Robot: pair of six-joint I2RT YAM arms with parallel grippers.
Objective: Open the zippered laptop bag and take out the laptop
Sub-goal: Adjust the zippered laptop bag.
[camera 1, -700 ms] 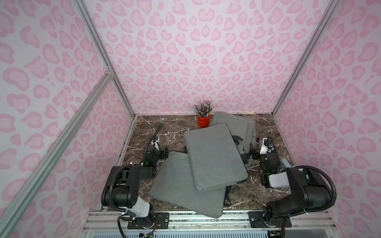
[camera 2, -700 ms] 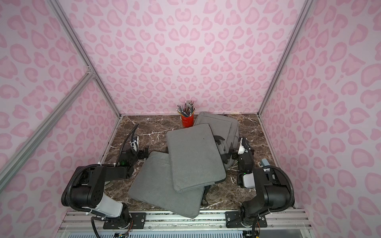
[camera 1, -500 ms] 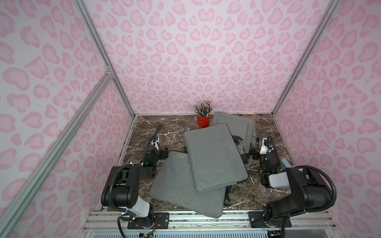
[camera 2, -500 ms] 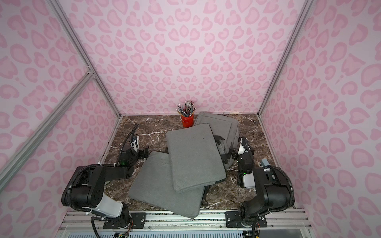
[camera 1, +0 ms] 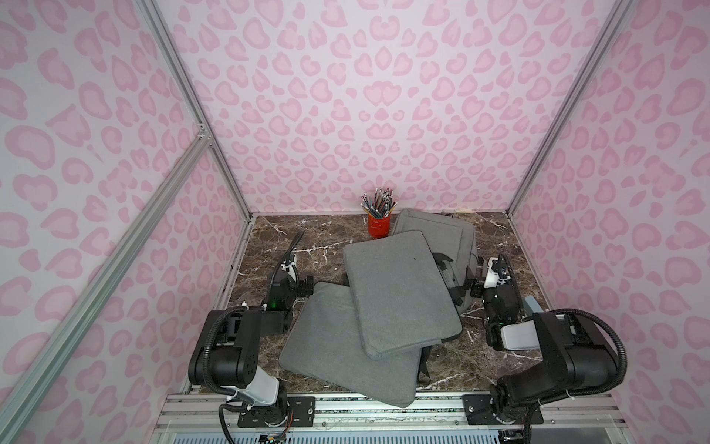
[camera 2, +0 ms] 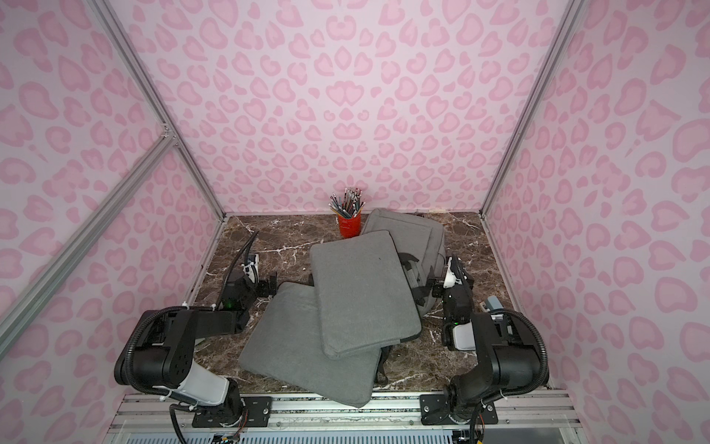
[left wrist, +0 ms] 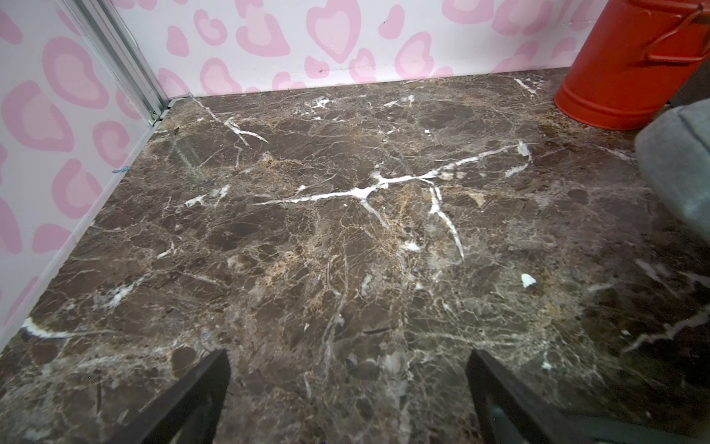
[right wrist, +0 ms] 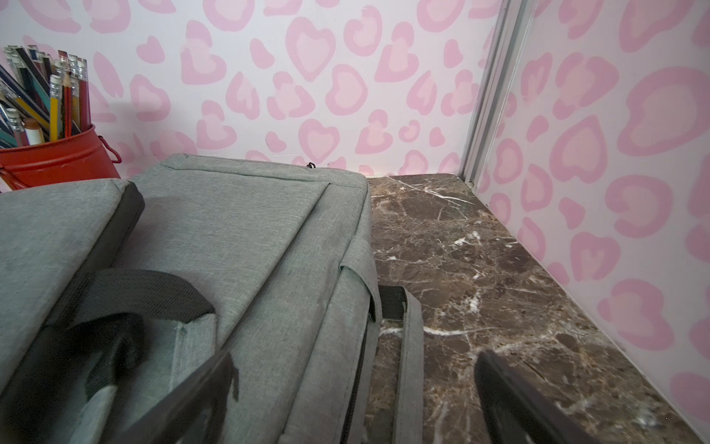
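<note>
Our left gripper (left wrist: 347, 353) hangs spread over bare marble (left wrist: 345, 230), our right gripper (right wrist: 355, 357) spread at the edge of the grey laptop bag (right wrist: 249, 238) at the back — with a grey sleeve (camera 1: 399, 292) lying partly across it, we risk hooking its handle (right wrist: 134, 292) or dragging the sleeve along.

- Grey fabric laptop bag w/ black straps (camera 1: 442, 230), far right: near-left part lies under upper grey fabric sleeve (camera 1: 399, 292). Zip pulls too small to tell in both top views. Contents not vis.
- Lower grey fabric sleeve (camera 1: 338, 346), near centre: far-right corner covered by upper sleeve.
- Red metal pencil cup (left wrist: 630, 65): rim and pencils cut off in left wrist view. In right wrist view (right wrist: 57, 161) part cut by frame edge, base behind upper sleeve.
- Left gripper (left wrist: 347, 365): fingertips only, rest out of frame.
- Right gripper (right wrist: 355, 361): same; one finger (right wrist: 184, 403) blurred.
- Small blue-grey item (camera 1: 533, 306), right: partly behind arm, identity n/k.
</note>
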